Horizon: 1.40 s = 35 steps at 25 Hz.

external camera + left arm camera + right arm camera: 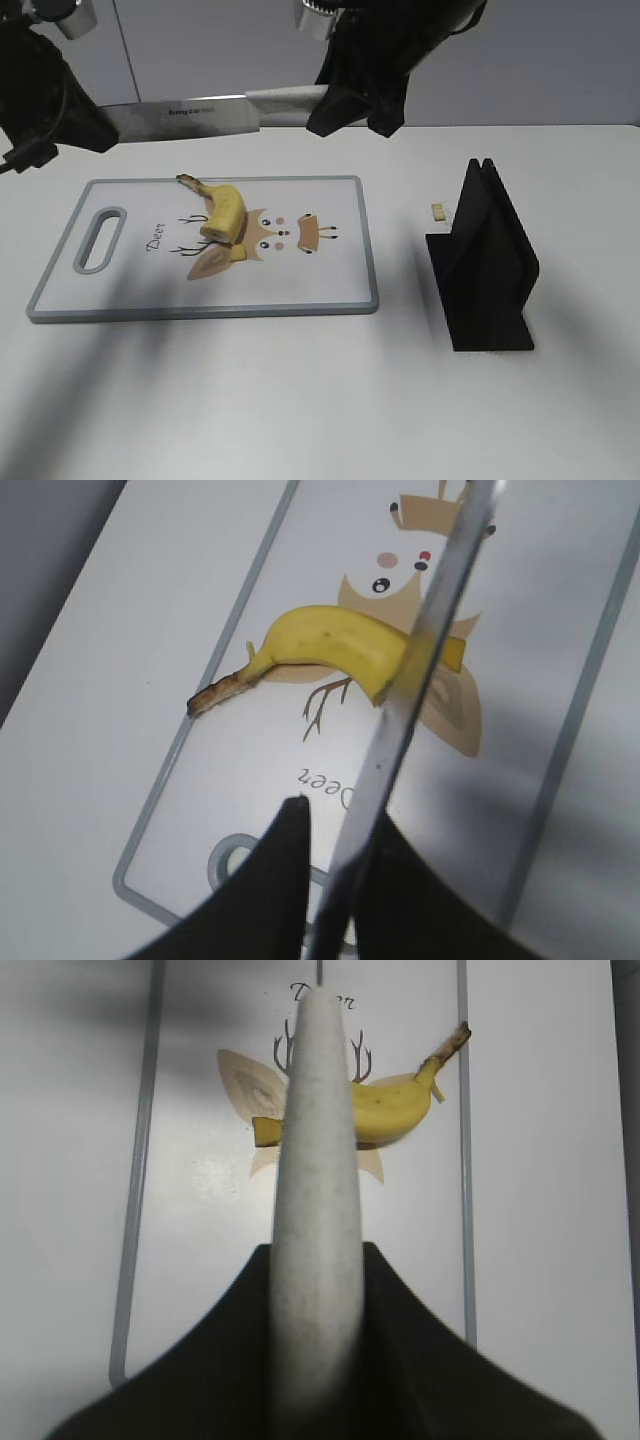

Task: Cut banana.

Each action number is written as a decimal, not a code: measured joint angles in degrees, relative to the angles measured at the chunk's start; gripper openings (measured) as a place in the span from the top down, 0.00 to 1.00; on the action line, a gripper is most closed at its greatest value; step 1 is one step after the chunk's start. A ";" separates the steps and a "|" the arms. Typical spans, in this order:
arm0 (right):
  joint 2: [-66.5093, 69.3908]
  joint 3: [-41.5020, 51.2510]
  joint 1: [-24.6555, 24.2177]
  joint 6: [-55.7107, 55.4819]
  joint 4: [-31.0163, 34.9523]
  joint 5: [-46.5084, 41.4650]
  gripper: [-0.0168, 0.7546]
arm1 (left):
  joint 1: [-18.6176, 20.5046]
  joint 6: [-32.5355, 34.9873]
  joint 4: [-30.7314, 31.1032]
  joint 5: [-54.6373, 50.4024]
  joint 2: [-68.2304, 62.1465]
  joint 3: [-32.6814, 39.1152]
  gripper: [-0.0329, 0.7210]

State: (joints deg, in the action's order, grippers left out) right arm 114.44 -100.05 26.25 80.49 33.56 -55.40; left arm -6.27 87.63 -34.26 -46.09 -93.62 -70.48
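The banana [226,210], a short yellow stub with a dark stem, lies on the white cutting board [330,290] over the deer print. It also shows in the left wrist view [335,645] and the right wrist view [395,1110]. A small yellow piece [240,253] lies by its cut end. A knife [190,118] hangs level above the board's far edge. My left gripper [95,128] is shut on the blade [430,630] near its tip. My right gripper [345,100] is shut on the grey handle [318,1160].
A black knife rack [485,260] stands on the table to the right of the board. A tiny yellowish crumb [438,211] lies beside it. The board has a grey rim and a handle slot [100,238] at its left end.
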 joint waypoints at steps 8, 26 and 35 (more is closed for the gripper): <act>2.02 -0.10 0.00 -7.80 -2.10 -0.07 0.74 | -1.69 1.62 2.08 2.80 -1.28 0.00 0.90; 8.75 -3.61 -0.74 -16.01 -8.40 -3.01 0.72 | -4.16 1.58 1.68 9.12 -12.12 0.00 0.90; 14.61 -15.28 -1.27 -18.75 -10.36 -11.02 0.71 | -3.82 -6.93 5.34 -0.25 -17.81 -10.18 0.90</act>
State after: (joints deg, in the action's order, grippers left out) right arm 129.05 -115.33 24.98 61.74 23.19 -66.43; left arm -10.09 80.70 -28.91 -46.34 -111.43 -80.65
